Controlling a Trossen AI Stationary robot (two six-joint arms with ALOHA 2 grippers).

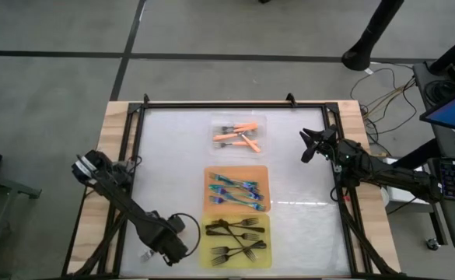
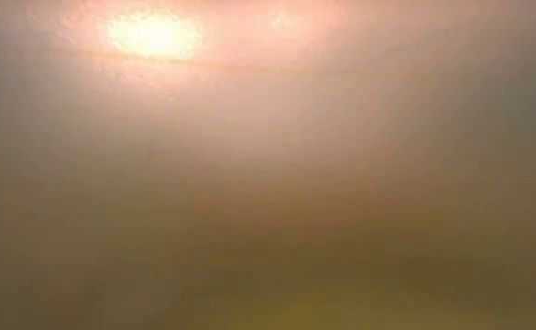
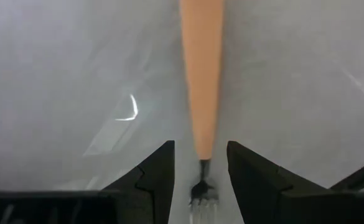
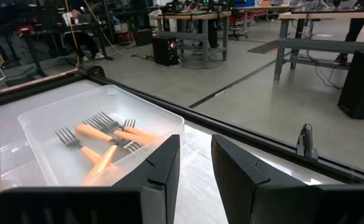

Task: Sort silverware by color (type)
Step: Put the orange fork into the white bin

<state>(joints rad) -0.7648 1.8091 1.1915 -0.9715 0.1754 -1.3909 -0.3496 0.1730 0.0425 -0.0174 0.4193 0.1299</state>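
My left pincer sits low at the near left of the bench, just beside the yellow tray. In its wrist view the fingers are spread, straddling one orange-handled fork lying flat on the bench, not pinched. My right pincer hangs over the far right side, well apart from the trays, fingers parted with a narrow gap, holding nothing. Orange forks lie in the clear tray at the far end, teal forks in the orange tray in the middle, black forks in the yellow tray nearest. Low view is washed out, can't tell anything from it.
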